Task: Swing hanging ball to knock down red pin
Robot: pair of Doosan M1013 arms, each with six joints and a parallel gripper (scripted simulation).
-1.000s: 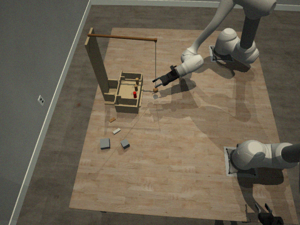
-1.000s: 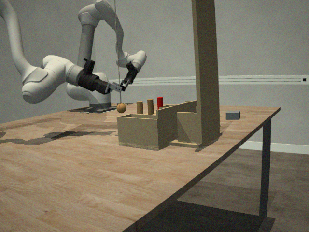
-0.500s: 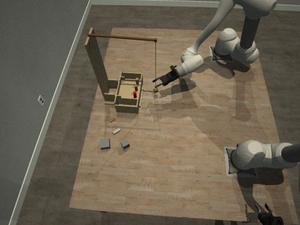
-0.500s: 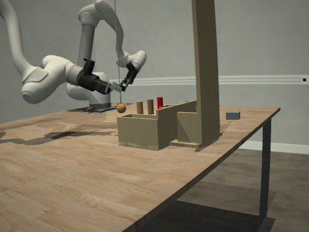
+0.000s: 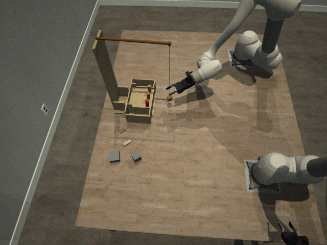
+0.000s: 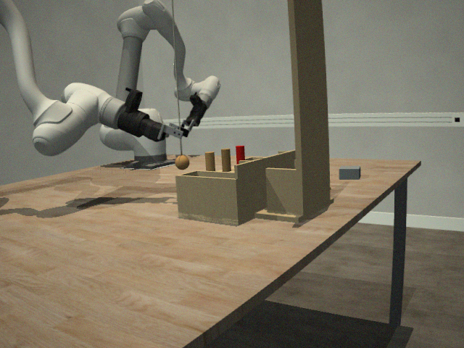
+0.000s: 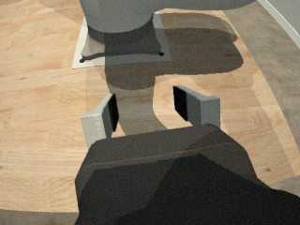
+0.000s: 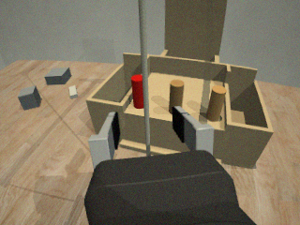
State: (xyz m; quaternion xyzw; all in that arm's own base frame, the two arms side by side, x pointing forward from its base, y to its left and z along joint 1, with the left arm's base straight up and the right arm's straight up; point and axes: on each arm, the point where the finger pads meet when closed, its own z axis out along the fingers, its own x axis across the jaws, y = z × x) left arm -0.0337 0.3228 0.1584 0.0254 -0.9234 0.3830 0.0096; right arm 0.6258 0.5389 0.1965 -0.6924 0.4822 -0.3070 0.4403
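The ball (image 5: 169, 98) (image 6: 182, 162) hangs on its cord (image 5: 169, 66) (image 6: 177, 93) (image 8: 144, 70) from the crossbar (image 5: 132, 40), well out from the post (image 5: 105, 71) (image 6: 311, 93) (image 8: 194, 23), presumably so it can swing freely at the deck (image 5: 136, 98) (image 8: 164, 82). The red pin (image 5: 146, 103) (image 6: 240, 154) (image 8: 138, 91) stands upright there, at the end of a row with two brown pins, so the swing probably needs aiming diagonally to spare the middle one.

The right gripper (image 5: 169, 91) (image 6: 181, 131) (image 8: 145, 120) reaches toward the deck above the ball, fingers apart, the cord appearing between them with nothing clamped. Closing there, then drawing the ball back from the pins before release, seems the likely course. The left gripper (image 5: 285, 224) (image 6: 188, 125) (image 7: 145, 101) is well apart from the stand, fingers spread and empty.
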